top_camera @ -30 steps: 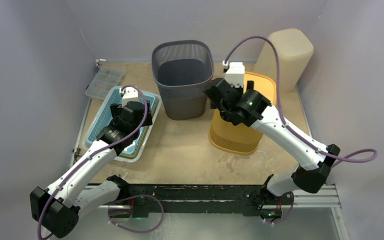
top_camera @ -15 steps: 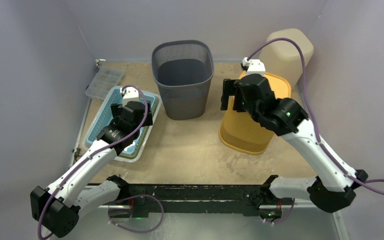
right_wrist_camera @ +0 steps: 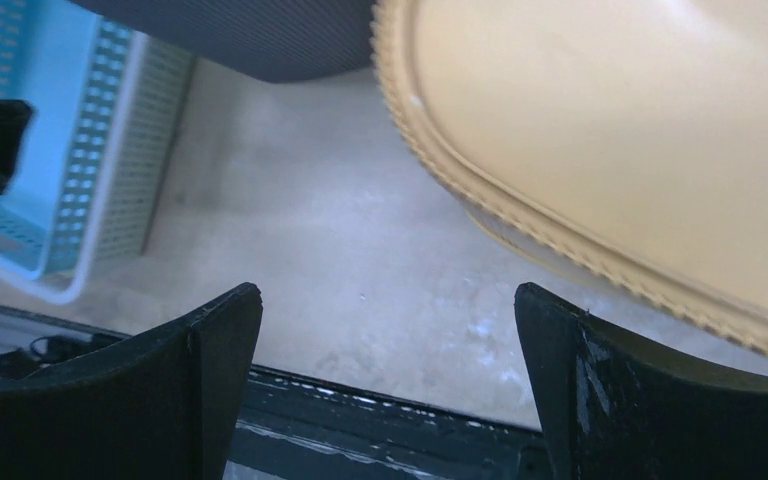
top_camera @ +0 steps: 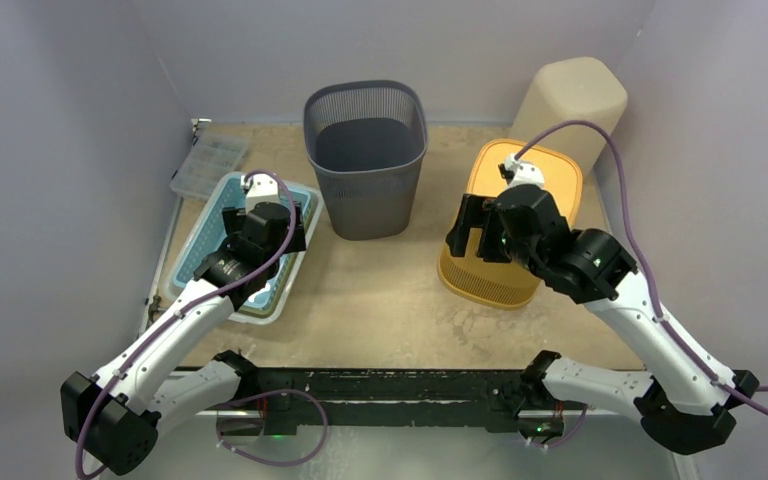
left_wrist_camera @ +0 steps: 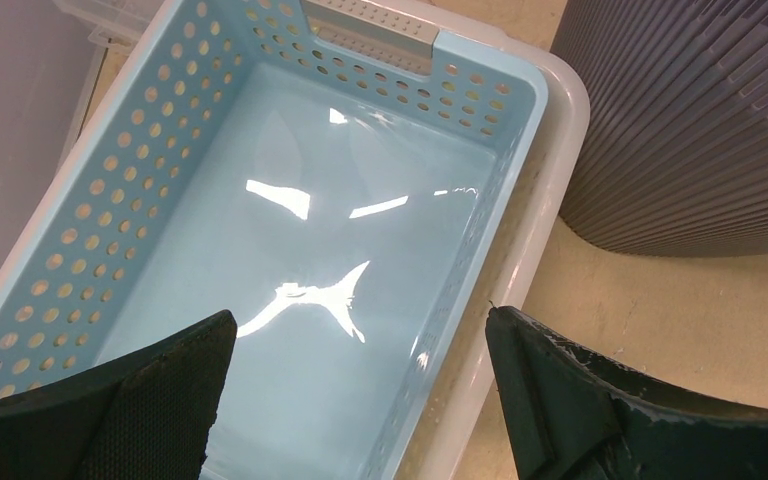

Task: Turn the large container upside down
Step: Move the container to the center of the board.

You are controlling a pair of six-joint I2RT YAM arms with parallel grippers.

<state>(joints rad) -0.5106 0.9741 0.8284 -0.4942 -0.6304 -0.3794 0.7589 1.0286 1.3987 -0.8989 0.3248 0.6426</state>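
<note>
The large yellow mesh container [top_camera: 548,172] stands right of centre with its closed flat base facing up and its rim on the table; its ribbed edge fills the upper right of the right wrist view [right_wrist_camera: 610,150]. My right gripper [top_camera: 477,232] hovers at its near-left side, open and empty, with bare table between the fingers [right_wrist_camera: 385,295]. Over the blue perforated basket [top_camera: 210,215], my left gripper [top_camera: 265,222] is open with nothing in it [left_wrist_camera: 360,320].
A grey mesh bin [top_camera: 312,112] stands upright at the back centre, close to the basket [left_wrist_camera: 110,170] and its white under-tray [left_wrist_camera: 560,110]. A beige container [top_camera: 572,100] sits in the back right corner. A clear plastic box [top_camera: 208,165] lies at the far left.
My right arm pulled away from the grey bin, swinging right and back toward the near side. The yellow container shifted slightly right and stands free. The left arm stayed still.
</note>
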